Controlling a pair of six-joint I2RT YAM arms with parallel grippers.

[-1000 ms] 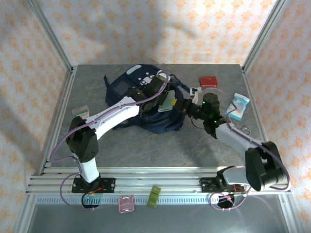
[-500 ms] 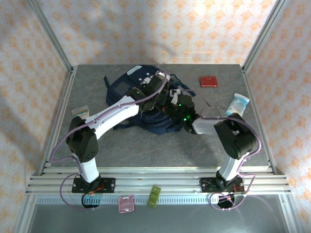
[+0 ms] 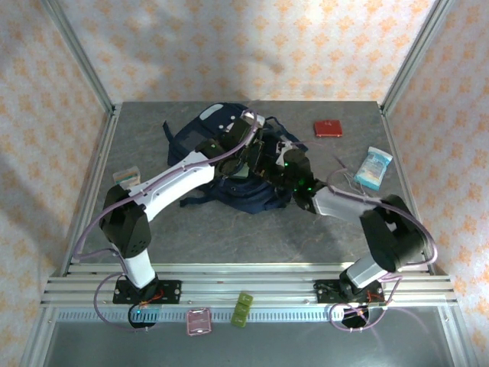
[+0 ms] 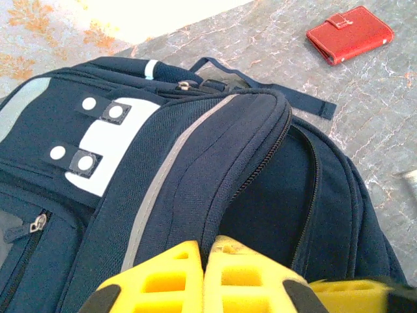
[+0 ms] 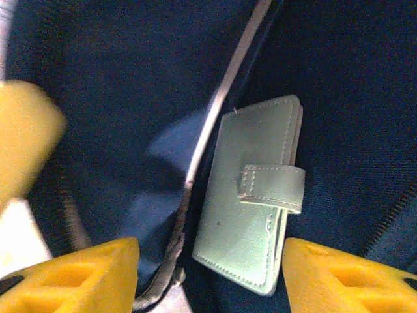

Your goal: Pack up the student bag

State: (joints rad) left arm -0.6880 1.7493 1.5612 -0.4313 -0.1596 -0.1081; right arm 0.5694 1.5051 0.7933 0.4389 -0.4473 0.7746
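— Where is the student bag (image 3: 192, 144)?
— Far middle of the table (image 3: 252, 229), lying flat, with both arms meeting over its right half in the top view. From up there I cannot tell how either tool stands.
— And closer in?
— The left wrist camera has the left gripper (image 4: 204, 277) pinched tight, its yellow fingers pressed together on the bag's zip edge, lifting the flap. Past the bag, far right, lies a red wallet (image 4: 350, 34).
— The right one?
— The right wrist camera looks inside the bag. The right gripper (image 5: 212, 277) stands wide, holding nothing; a mint-green wallet (image 5: 254, 222) lies on the navy lining between and beyond its fingers, apart from both, just right of the grey zip line.
— Anything else?
— A blue tissue pack (image 3: 372, 168) near the table's right edge, well apart from the bag
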